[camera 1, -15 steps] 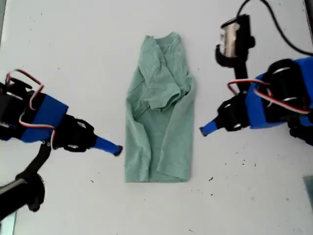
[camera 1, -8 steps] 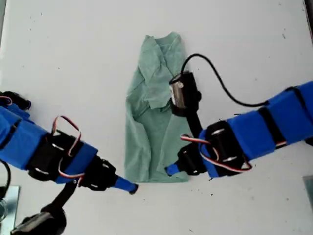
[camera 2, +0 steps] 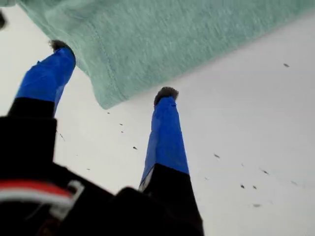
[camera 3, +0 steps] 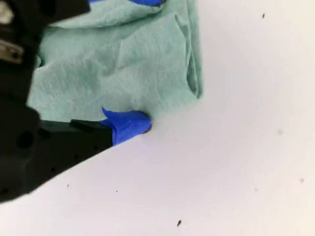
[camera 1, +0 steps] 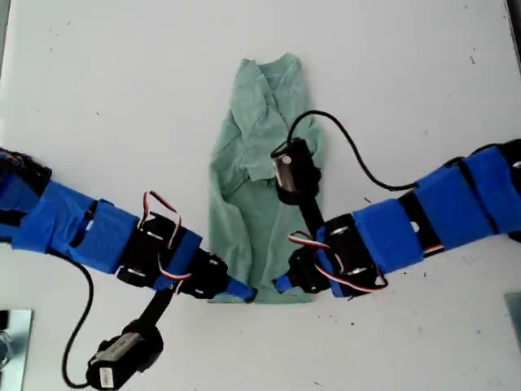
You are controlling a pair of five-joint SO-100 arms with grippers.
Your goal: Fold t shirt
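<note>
Exterior view: t shirt [camera 1: 262, 204] lies mid-table [camera 1: 122, 98], long axis 12–6 o'clock, neck at 12, hem at 6. It hasn't shifted since 0.5 s ago. Both arms have closed in on the hem, their tips now nearly meeting. My first gripper [camera 2: 113, 71] is spread wide, straddling a hem corner and holding nothing. My second gripper [camera 3: 129, 125] has one fingertip at the hem; it's mostly open.
</note>
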